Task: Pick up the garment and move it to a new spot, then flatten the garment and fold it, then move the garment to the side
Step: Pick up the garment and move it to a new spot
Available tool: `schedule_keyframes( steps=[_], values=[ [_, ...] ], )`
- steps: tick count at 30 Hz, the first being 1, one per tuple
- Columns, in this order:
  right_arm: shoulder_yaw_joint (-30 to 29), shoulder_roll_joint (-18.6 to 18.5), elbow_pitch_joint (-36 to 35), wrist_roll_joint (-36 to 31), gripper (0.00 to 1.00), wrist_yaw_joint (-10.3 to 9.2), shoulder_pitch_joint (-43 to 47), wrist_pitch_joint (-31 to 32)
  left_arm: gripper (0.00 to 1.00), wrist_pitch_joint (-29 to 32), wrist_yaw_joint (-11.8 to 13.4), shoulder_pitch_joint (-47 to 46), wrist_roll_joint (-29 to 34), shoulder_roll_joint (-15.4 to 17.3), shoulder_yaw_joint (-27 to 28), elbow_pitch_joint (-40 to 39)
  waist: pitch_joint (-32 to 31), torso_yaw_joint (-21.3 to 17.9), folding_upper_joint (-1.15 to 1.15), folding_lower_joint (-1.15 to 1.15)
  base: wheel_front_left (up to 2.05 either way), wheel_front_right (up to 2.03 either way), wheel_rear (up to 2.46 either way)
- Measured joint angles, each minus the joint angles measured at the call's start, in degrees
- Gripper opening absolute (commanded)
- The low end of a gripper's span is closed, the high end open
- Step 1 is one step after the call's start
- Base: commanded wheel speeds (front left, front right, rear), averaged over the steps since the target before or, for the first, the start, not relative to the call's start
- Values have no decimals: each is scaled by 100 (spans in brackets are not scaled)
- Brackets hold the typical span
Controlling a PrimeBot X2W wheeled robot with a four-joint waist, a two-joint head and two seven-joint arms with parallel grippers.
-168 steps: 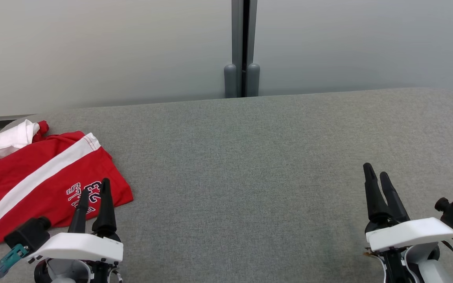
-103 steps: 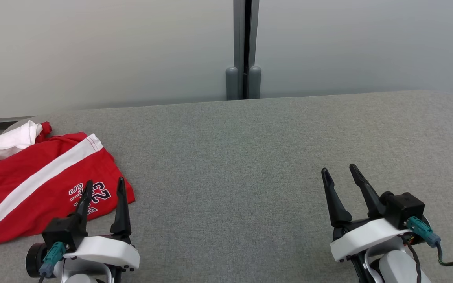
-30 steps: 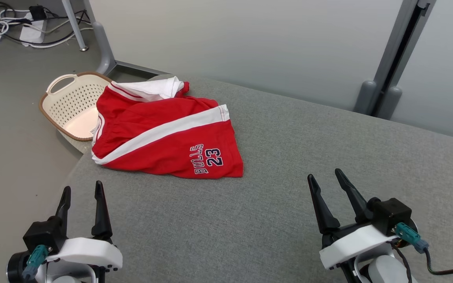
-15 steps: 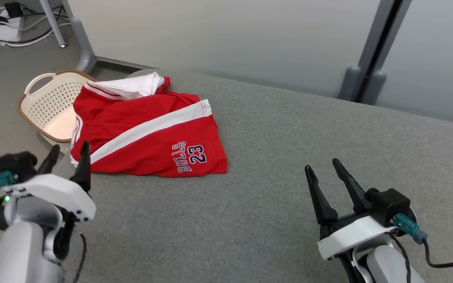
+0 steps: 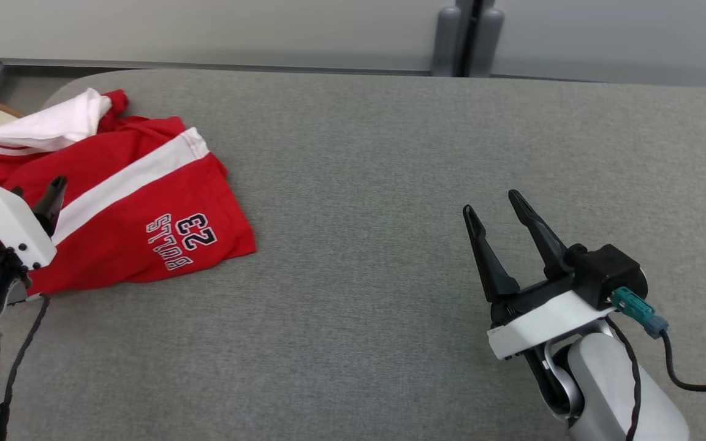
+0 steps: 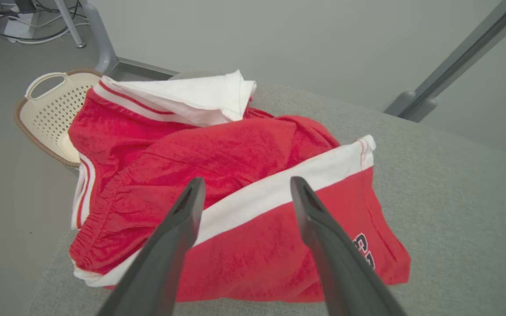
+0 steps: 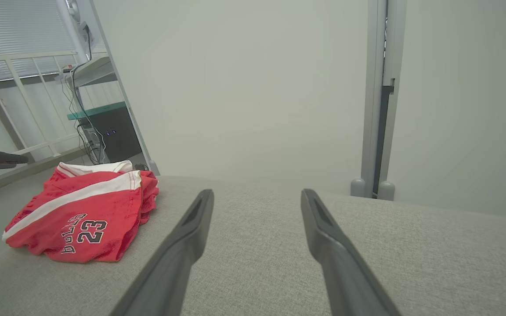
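Shorts (image 5: pixel 138 202) first: where are they?

At about nine o'clock in my head view, bunched up at the left end of the grey cushion (image 5: pixel 390 153). They are red, with a broad white stripe and "BULLS 23" printed near the hem. The waistband end, with its white lining turned out, reaches the cushion's rounded corner. A cream basket (image 6: pixel 46 109) stands on the floor just beyond it.

And your left hand?

My left gripper (image 6: pixel 247 184) hangs over the shorts, tilted down toward them, its two dark fingers spread wide with nothing between them. Through my left wrist camera the white stripe crosses the gap between them, running from eight o'clock to two o'clock. The fingertips do not touch the cloth. In the head view my white wrist housing sits at the nine o'clock edge, with one fingertip showing against the red.

Your right?

My right gripper (image 5: pixel 489 202) is at four o'clock in the head view, well apart from the shorts, above bare cushion. The forearm comes up from the bottom right corner and the fingers point roughly toward twelve o'clock, likewise spread and empty. From the right wrist camera the shorts lie at nine o'clock, with a pale wall (image 7: pixel 253 87) and a grey post (image 7: pixel 376 109) beyond the cushion.

So neither hand has a grip?

Neither. The shorts lie loose on the cushion.
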Motion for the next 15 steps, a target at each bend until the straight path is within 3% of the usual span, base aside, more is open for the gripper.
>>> schedule_keyframes(
  steps=[10,15],
  values=[
    [91,-12,-125,44,100,0,-198,0,100,683,-3,-97,-590,438,-610,943,374,-829,0,0,0,0,0],
    [97,-30,-110,71,100,0,-193,0,100,736,-11,-20,-875,610,-879,1172,471,-1036,0,0,0,0,0]
  ],
)
